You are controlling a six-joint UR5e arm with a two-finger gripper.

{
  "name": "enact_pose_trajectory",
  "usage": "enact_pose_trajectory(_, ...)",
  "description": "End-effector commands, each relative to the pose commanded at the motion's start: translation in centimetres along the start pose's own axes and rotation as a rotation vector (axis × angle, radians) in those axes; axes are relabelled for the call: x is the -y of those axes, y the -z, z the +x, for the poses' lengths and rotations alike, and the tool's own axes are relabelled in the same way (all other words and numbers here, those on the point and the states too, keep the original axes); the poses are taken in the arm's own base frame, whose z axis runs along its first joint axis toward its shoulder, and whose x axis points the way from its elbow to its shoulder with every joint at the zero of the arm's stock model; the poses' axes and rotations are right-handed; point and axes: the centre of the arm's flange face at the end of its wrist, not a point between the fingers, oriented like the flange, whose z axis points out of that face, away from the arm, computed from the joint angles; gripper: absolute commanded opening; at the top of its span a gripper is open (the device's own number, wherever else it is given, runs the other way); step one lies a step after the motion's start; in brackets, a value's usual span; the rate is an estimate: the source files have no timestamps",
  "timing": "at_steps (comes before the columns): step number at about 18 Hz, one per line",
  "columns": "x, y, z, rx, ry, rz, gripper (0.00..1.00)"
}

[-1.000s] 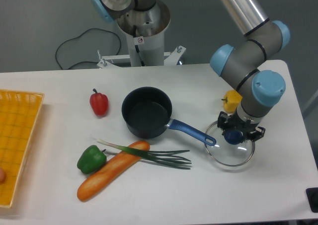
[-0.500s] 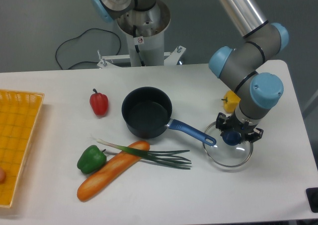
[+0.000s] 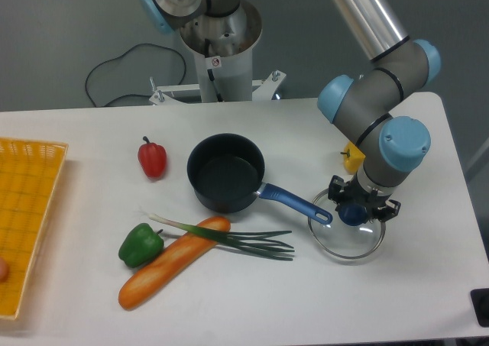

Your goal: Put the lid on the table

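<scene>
The lid (image 3: 344, 240) is a clear glass disc with a silver rim and a blue knob (image 3: 352, 213). It hangs level, low over the right part of the white table (image 3: 252, 304). My gripper (image 3: 355, 208) points straight down and is shut on the knob. The lid's left rim lies close to the tip of the saucepan's blue handle (image 3: 296, 203). Whether the rim touches the table cannot be told.
A dark saucepan (image 3: 225, 172) stands mid-table. A yellow pepper (image 3: 352, 156) sits just behind my wrist. A spring onion (image 3: 229, 235), a long orange loaf (image 3: 172, 262), a green pepper (image 3: 140, 244) and a red pepper (image 3: 152, 158) lie to the left. A yellow woven tray (image 3: 27, 216) is at the far left.
My gripper and the lid have drifted slightly left, toward the saucepan handle. Everything else stays put.
</scene>
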Motion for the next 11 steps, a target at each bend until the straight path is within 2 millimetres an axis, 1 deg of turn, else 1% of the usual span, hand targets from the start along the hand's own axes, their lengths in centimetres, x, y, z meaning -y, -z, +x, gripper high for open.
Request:
enact_pose_trajectory(7, 0.01, -0.71, -0.12, -0.010, -0.002, -0.005, 0.58)
enact_pose_trajectory(9, 0.01, -0.92, -0.15, -0.012, -0.002, -0.006, 0.60)
enact_pose_trajectory(11, 0.02, -0.90, -0.16, -0.011, -0.002, -0.005, 0.60)
